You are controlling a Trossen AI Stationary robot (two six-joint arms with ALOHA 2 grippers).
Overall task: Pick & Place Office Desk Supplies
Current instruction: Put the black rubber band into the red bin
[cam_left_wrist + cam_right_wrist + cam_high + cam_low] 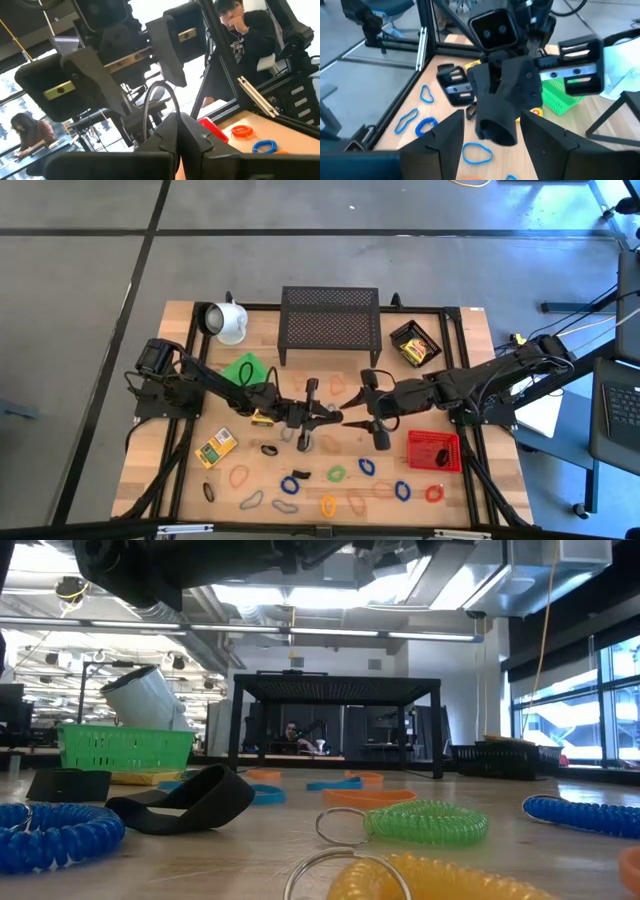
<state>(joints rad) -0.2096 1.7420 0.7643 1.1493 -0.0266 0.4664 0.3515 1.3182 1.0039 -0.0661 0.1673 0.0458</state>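
Note:
Over the table's middle my left gripper is shut on a wide black loop. It faces my right gripper, which is open. The right gripper's fingers stand on either side of the loop and the left fingertips, apart from both. Several coloured loops lie flat near the table's near edge, among them a blue loop, a green loop and a red loop. One yellow box lies flat under the left arm. My left gripper pinches the black loop's lower part between its two shut fingers, which are level and point toward the table's right side. The loop arches out past the fingertips and is lifted clear of the table.
A red basket sits near the right arm, and a green basket by the left arm. At the far edge are a white mug, a black mesh shelf and a black tray with yellow boxes. People sit beyond the table.

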